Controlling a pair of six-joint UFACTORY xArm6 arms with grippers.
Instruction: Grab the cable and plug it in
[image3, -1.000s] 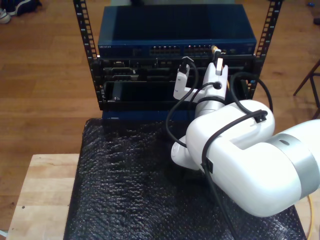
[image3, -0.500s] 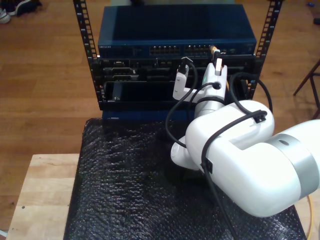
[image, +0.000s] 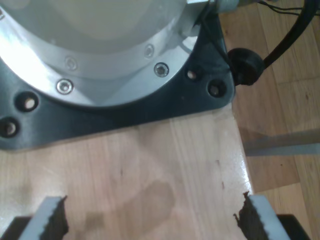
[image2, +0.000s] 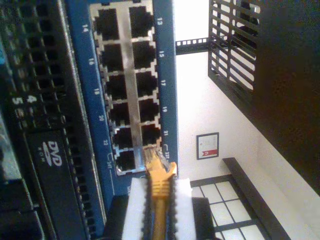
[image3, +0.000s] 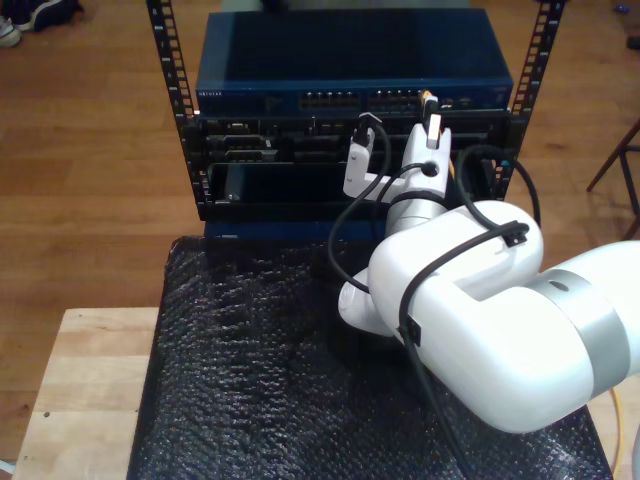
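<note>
A black metal equipment rack (image3: 180, 110) holds a flat blue network switch (image3: 350, 60) on top. My second gripper (image2: 159, 197) pinches the thin yellow-orange cable (image2: 160, 200), whose clear plug (image2: 152, 161) sits at the switch's port block (image2: 127, 90). My first gripper (image: 150, 220) hangs spread wide over a pale wooden table (image: 150, 170), holding nothing.

We see soft, even indoor light outside; the white arm (image3: 500, 330) glares slightly. Both wrist views are blurred close up, the second with a blown-out bright wall (image2: 200, 100).
</note>
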